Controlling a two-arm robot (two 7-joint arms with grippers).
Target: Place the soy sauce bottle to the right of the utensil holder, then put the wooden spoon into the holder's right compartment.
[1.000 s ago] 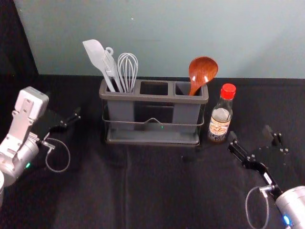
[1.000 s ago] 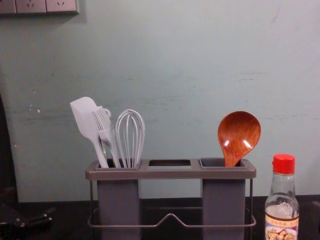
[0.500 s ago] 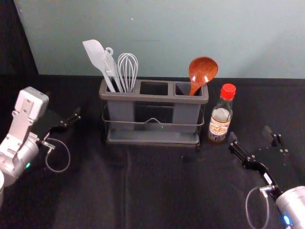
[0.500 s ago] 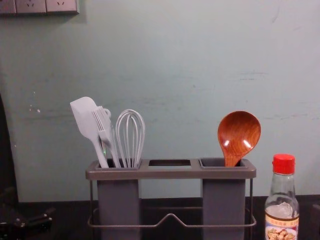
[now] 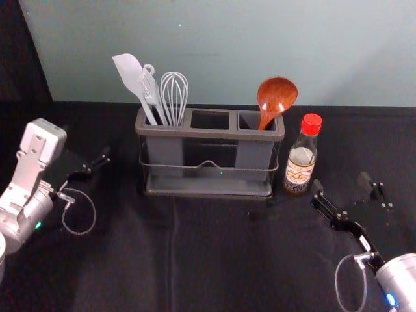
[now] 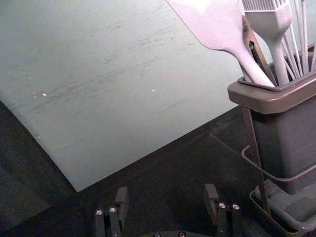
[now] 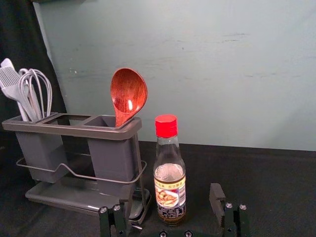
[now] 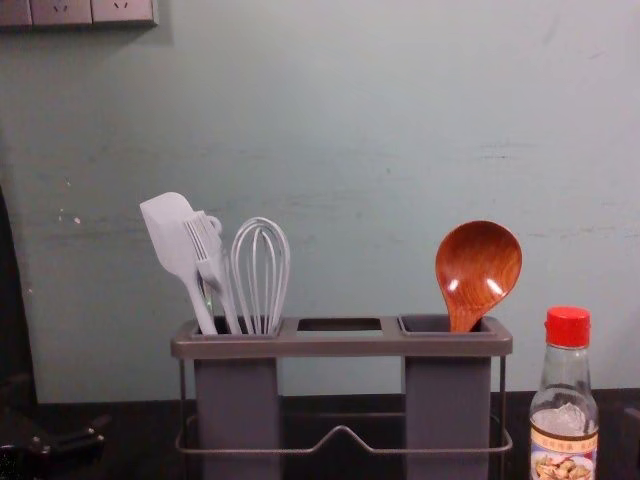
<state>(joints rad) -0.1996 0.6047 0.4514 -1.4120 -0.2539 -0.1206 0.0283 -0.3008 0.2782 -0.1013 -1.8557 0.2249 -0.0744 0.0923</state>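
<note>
The utensil holder (image 5: 210,133) stands at the back middle, with the wooden spoon (image 5: 277,95) upright in its right compartment, bowl up. Just right of the holder, the soy sauce bottle (image 5: 301,159) with a red cap stands upright on the table. My right gripper (image 5: 344,185) is open in front and to the right of the bottle, holding nothing; in the right wrist view the right gripper (image 7: 168,202) has its fingers wide apart. Left of the holder is my left gripper (image 5: 88,161), parked; the left wrist view shows the left gripper (image 6: 166,200) open and empty.
A white spatula (image 5: 132,75), a brush and a whisk (image 5: 174,94) stand in the holder's left compartment. The middle compartment (image 5: 210,120) holds nothing. A wall (image 5: 214,45) rises behind the black-covered table (image 5: 214,260).
</note>
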